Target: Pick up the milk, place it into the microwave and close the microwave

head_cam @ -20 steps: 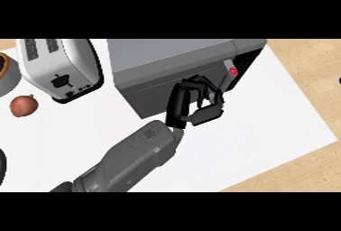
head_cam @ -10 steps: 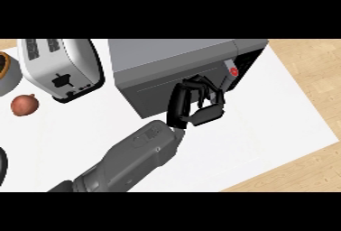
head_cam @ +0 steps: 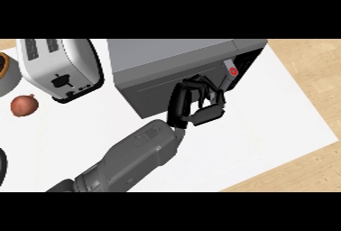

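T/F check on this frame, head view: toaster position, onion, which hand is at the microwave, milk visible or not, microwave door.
1. The toaster stands left of the microwave. True.
2. The onion lies on top of the toaster. False: it lies on the white counter, below and left of the toaster.
3. One hand is at the microwave's front, fingers curled. True; which hand it is cannot be told from this view.
4. A milk carton stands in plain view on the counter. False: no milk shows anywhere.
5. The microwave door hangs wide open toward the viewer. False: it looks shut or nearly so, with the hand against it.
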### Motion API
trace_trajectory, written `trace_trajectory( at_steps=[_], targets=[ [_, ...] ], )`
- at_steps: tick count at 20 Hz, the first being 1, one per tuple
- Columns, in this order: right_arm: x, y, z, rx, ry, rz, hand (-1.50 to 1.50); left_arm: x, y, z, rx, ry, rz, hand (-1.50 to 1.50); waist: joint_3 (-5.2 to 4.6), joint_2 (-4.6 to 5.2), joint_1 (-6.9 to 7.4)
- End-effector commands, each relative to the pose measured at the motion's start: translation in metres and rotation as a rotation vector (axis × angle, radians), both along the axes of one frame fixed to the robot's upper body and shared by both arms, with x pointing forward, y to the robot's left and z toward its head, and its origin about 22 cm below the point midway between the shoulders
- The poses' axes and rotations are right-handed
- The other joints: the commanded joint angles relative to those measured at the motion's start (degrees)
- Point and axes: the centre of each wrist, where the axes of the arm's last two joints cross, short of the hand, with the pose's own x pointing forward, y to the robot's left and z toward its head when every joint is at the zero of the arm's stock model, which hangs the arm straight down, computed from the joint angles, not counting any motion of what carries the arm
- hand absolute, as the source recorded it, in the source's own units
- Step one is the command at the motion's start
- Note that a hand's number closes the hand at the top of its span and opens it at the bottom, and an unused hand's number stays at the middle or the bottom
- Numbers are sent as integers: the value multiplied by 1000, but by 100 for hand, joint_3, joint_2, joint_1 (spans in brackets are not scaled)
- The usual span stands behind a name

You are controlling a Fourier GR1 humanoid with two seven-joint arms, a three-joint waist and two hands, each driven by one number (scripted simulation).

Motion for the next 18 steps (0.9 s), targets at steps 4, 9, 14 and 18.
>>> trace_trajectory(
  at_steps=[4, 9, 14, 18],
  targets=[
    [0, -2, 2, 15, 12, 18, -150, 24, 6, 9, 13, 17, 53, 150, -9, 86, -55],
    [1, -7, 13, -13, -8, 26, -150, 26, 5, 11, 9, 10, 55, 150, -7, 84, -66],
    [2, -4, 18, 12, -29, 71, -150, 26, 5, 5, 97, 0, 42, 150, 16, 37, -70],
    [3, -2, 16, 23, -21, 123, -150, 28, 11, -5, 150, 43, 95, 150, 27, 38, 32]
  ],
)
